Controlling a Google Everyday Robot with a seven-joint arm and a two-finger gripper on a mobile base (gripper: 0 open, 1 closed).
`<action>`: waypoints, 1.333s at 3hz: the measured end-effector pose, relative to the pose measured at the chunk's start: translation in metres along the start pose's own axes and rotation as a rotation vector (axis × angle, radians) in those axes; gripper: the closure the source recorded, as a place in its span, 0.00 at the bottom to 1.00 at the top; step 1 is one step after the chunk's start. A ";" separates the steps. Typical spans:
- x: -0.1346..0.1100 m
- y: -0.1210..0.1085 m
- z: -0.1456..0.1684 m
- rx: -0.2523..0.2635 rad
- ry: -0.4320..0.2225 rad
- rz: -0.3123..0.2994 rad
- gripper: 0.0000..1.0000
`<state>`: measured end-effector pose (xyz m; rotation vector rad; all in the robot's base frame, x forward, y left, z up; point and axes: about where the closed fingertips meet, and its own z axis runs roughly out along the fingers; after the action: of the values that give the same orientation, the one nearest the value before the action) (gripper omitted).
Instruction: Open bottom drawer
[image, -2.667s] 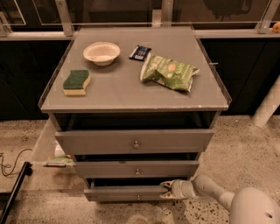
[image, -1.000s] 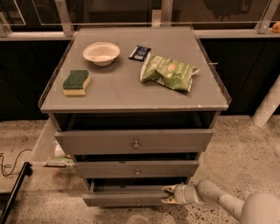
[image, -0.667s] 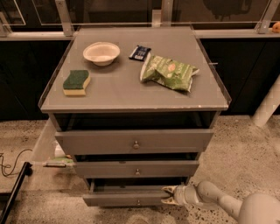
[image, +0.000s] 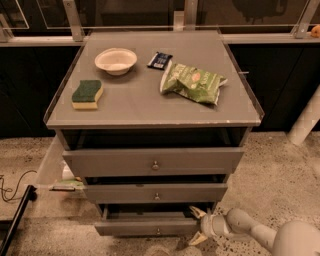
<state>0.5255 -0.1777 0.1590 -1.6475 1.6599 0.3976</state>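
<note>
The bottom drawer (image: 145, 227) is the lowest and slimmest of three grey drawer fronts, with a small round knob (image: 158, 231) at its centre. It stands pulled out a little, with a dark gap behind its front. My gripper (image: 196, 226) is at the right end of this drawer front. One finger (image: 196, 212) is above the front's edge and the other is below it, spread apart. My white arm (image: 260, 235) reaches in from the lower right.
The middle drawer (image: 156, 192) and the top drawer (image: 152, 161) are slightly ajar. On the cabinet top (image: 140, 107) lie a bowl (image: 115, 60), a sponge (image: 87, 94), a dark packet (image: 159, 60) and a green chip bag (image: 192, 82). A black pole (image: 15, 220) stands on the floor at left, a white post (image: 305, 122) at right.
The bottom drawer has slid out a little further toward the camera, and my gripper has moved with its right end, forward.
</note>
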 end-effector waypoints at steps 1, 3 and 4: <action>0.014 0.017 -0.003 -0.014 0.019 0.037 0.19; 0.012 0.017 -0.009 -0.013 0.030 0.040 0.66; 0.012 0.016 -0.012 -0.012 0.033 0.038 0.89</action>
<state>0.5079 -0.1922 0.1544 -1.6420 1.7186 0.4015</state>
